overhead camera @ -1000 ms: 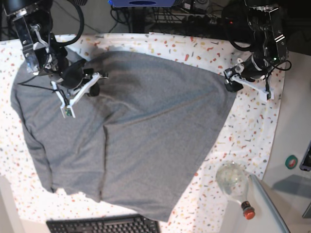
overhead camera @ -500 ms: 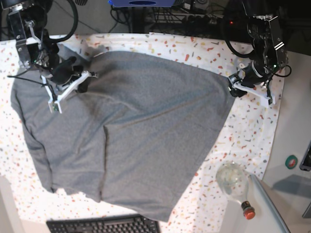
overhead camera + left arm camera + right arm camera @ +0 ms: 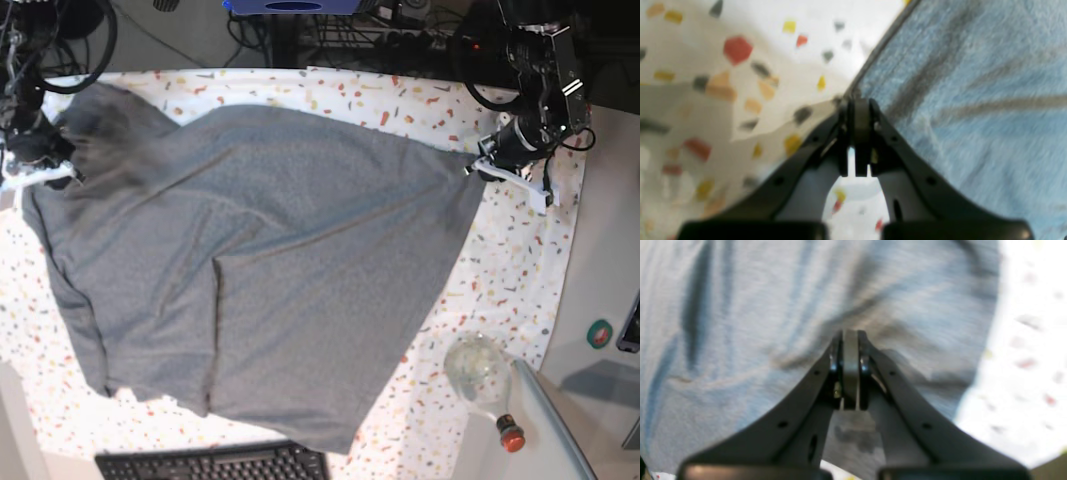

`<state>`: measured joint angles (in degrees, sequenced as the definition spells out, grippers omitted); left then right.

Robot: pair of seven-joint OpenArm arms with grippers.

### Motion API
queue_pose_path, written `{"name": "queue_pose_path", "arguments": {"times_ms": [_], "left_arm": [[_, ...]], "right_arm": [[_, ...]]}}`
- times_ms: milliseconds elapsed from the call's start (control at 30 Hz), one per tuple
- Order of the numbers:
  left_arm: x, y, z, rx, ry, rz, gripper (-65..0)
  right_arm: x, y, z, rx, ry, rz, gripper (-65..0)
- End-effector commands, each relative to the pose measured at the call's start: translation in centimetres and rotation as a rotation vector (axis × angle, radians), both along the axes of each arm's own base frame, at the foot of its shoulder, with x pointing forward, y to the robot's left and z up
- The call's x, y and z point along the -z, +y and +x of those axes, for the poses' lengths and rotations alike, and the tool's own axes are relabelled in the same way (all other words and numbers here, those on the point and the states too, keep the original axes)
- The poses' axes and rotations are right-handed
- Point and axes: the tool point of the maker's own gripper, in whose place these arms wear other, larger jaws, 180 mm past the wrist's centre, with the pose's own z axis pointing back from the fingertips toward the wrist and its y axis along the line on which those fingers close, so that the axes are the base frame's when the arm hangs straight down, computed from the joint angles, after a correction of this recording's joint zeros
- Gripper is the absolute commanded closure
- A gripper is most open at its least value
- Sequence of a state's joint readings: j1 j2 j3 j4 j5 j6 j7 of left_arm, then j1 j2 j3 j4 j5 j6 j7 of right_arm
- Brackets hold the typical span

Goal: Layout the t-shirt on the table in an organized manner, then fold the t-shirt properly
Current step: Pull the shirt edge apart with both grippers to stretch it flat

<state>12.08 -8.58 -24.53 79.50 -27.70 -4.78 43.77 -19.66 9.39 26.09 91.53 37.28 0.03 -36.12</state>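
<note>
Left gripper: my left gripper is closed tight at the hem edge of the t-shirt; its tips meet right on that edge, apparently pinching it.
Right gripper: my right gripper is closed but empty, moving above the cloth, which lies below its tips.
T-shirt position: it stretches between my two grippers across the worktop, most of it lying below them in the base view.
T-shirt look: heather grey, plain, spread wide, with a long crease down its middle and a few soft diagonal folds.
Writing: I can read none on it.
</note>
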Motion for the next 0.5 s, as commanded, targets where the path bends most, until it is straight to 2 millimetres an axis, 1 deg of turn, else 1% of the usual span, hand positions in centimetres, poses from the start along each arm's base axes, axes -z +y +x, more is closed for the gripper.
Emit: {"name": "queue_pose_path", "arguments": {"times_ms": [0,33,67,100,133,167,267,467], "left_arm": [[-1.1,0.7,0.3,0.007,-0.03,0.027,0.0],[-1.5,0.7,0.3,0.012,-0.038,0.034,0.0],[-1.9,0.7,0.3,0.019,-0.048,0.043,0.0],[-2.2,0.7,0.2,0.023,-0.054,0.048,0.0],[-2.5,0.7,0.2,0.026,-0.058,0.053,0.0],[-2.7,0.7,0.2,0.029,-0.062,0.059,0.0],[-2.7,0.7,0.2,0.03,-0.061,0.06,0.0],[-2.7,0.7,0.3,0.03,-0.064,0.061,0.0]], "right_arm": [[-0.6,-1.2,-0.7,0.015,-0.004,-0.019,0.0],[-0.3,-1.7,-1.6,0.03,0.014,-0.023,-4.5],[-0.1,-2.2,-2.5,0.045,0.03,-0.027,-12.8],[0.2,-2.5,-3.3,0.053,0.046,-0.029,-19.7],[0.5,-2.6,-3.9,0.056,0.06,-0.03,-25.1],[0.7,-2.5,-4.5,0.054,0.073,-0.029,-27.6],[1.0,-2.5,-5.0,0.054,0.088,-0.03,-28.7],[4.6,-2.6,-7.3,0.099,0.19,0.025,-29.3]]}}
